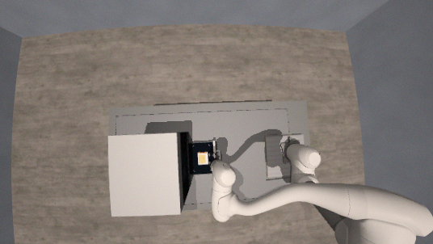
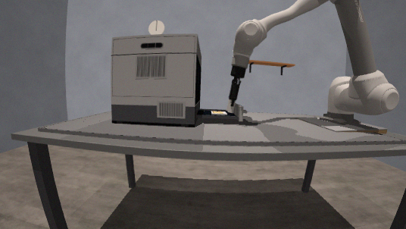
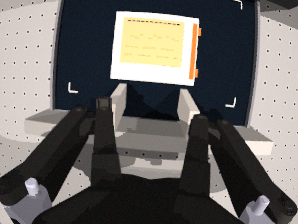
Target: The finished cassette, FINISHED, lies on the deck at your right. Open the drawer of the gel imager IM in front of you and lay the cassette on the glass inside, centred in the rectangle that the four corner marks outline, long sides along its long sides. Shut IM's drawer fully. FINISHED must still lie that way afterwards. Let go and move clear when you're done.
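Observation:
The gel imager IM [image 1: 143, 174] is a grey box on the left of the deck; it also shows in the side view [image 2: 155, 79]. Its drawer [image 1: 196, 157] stands pulled out, with dark glass and white corner marks [image 3: 156, 43]. The FINISHED cassette [image 3: 156, 47], white with a yellow face and an orange edge, lies flat on the glass inside the marks, about centred. It also shows from above [image 1: 203, 158] and from the side [image 2: 219, 112]. My gripper [image 3: 152, 97] hangs over the drawer's grey handle [image 3: 149, 129], fingers partly open on either side of it, holding nothing.
A flat grey pad [image 1: 279, 157] lies on the deck at the right beside the arm's base [image 2: 360, 95]. An orange shelf [image 2: 270, 64] hangs on the back wall behind the arm.

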`<state>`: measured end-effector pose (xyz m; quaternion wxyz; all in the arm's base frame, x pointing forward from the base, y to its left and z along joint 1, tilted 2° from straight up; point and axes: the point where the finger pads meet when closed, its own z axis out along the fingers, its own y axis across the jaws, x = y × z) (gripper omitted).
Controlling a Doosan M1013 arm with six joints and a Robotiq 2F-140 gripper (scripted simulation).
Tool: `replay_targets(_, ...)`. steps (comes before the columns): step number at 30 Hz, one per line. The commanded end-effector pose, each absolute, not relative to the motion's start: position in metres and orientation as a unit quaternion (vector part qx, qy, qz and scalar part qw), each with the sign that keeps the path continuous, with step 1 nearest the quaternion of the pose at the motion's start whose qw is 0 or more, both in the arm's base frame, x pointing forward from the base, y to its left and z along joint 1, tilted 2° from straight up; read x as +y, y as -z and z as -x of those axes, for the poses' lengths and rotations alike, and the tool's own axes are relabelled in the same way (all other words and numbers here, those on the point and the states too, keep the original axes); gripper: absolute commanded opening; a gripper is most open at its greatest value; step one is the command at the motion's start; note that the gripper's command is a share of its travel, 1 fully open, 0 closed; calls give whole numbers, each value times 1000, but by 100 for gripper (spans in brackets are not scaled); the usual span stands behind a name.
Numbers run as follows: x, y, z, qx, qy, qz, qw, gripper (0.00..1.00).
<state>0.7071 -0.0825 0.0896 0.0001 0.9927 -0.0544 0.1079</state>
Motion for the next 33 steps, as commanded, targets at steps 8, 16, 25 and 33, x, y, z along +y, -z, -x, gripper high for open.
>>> replay_targets(8, -82, -87, -707, -54, -108, -993, 0, 46)
replay_targets(16, -82, -85, -707, -54, -108, -993, 0, 46)
replay_targets(25, -82, -82, -707, -54, -108, -993, 0, 46)
replay_targets(33, -83, -82, -709, -54, -108, -993, 0, 46)
